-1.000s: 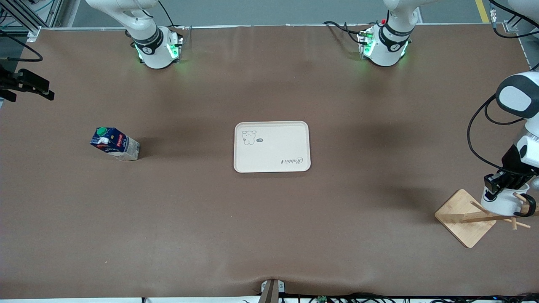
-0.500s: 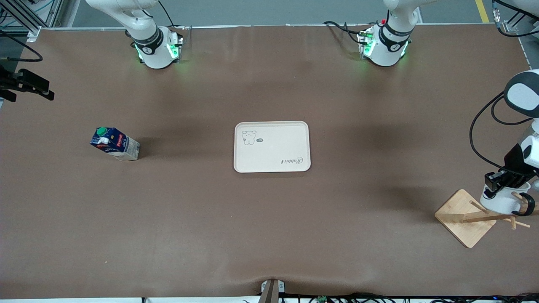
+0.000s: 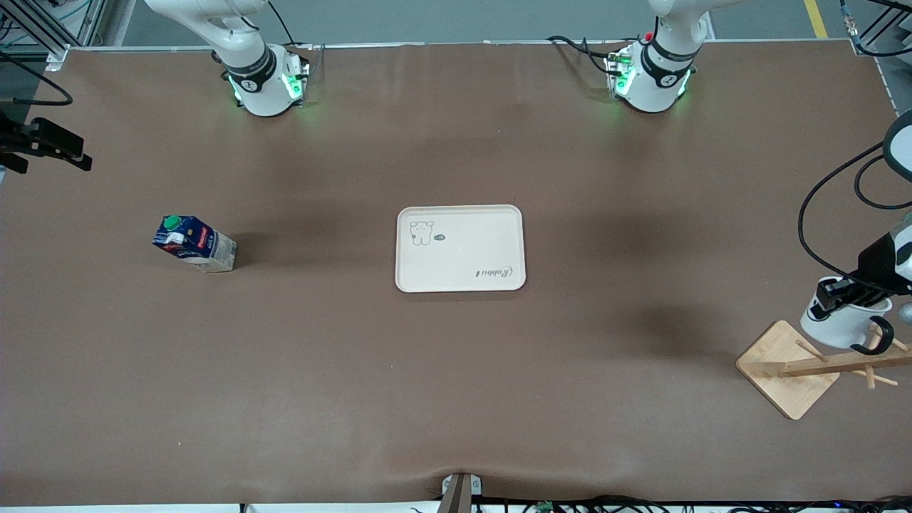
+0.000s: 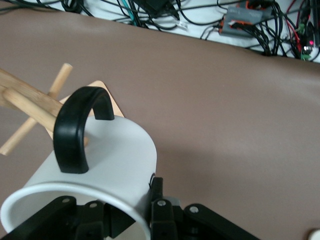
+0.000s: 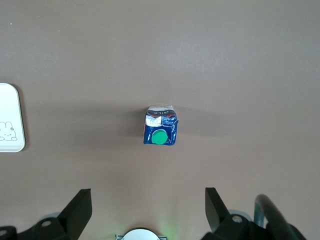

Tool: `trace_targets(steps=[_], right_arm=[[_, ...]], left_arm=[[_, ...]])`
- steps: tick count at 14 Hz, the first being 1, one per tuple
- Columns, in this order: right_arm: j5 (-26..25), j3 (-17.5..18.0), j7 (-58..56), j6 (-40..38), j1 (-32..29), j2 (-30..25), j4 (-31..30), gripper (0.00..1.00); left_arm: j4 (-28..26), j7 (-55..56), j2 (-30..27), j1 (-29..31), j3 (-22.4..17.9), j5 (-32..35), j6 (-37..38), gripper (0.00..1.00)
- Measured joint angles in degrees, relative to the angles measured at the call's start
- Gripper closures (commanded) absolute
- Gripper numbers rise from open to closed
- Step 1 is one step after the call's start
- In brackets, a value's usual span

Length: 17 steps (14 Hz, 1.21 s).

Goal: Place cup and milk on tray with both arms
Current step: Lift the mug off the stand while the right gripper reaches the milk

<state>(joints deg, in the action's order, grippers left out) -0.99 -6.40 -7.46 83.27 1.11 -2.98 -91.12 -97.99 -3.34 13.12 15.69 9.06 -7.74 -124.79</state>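
Note:
My left gripper (image 3: 846,298) is shut on the rim of the white cup (image 3: 843,328), one finger inside and one outside, and holds it just above the wooden stand's pegs (image 3: 841,363). In the left wrist view the cup (image 4: 117,155) shows its black handle (image 4: 75,130) close by the pegs (image 4: 30,102), with my left gripper (image 4: 135,212) clamped on its wall. The milk (image 3: 194,242) stands upright near the right arm's end of the table. My right gripper (image 5: 146,200) is open, high over the table, with the milk (image 5: 160,131) below it. The cream tray (image 3: 460,248) lies empty mid-table.
The wooden stand's square base (image 3: 780,370) sits near the left arm's end of the table, nearer the front camera than the tray. A corner of the tray (image 5: 7,120) shows in the right wrist view. Cables (image 4: 240,20) lie past the table edge.
My left gripper has risen with the cup, away from the stand's base and along its pegs. The milk, the tray and the right arm have not moved.

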Motion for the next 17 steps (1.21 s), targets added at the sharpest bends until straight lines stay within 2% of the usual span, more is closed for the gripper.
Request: trace_targets(steps=[4, 8, 10, 13, 17], right_arm=[[1.2, 0.2, 0.0, 5.1, 0.2, 0.5, 0.2, 0.0], [1.9, 0.3, 0.0, 5.5, 0.5, 2.1, 0.1, 0.0], [2.1, 0.4, 0.0, 5.5, 0.5, 3.1, 0.2, 0.0], [6.7, 0.3, 0.1, 4.6, 0.4, 6.4, -0.9, 0.0], [7.5, -0.2, 0.1, 4.2, -0.9, 9.5, -1.3, 0.0]], left_arm=[[1.5, 0.2, 0.0, -0.3, 1.8, 0.0, 4.3, 1.0], [2.8, 2.9, 0.0, -2.5, 2.9, 0.0, 8.9, 1.0], [3.0, 6.6, 0.4, -5.5, 3.1, 0.8, 10.2, 1.0], [3.0, 12.9, 1.9, -11.7, 3.3, 3.7, 11.1, 1.0], [3.1, 25.7, 5.0, -20.7, 3.4, 4.2, 11.6, 1.0]])
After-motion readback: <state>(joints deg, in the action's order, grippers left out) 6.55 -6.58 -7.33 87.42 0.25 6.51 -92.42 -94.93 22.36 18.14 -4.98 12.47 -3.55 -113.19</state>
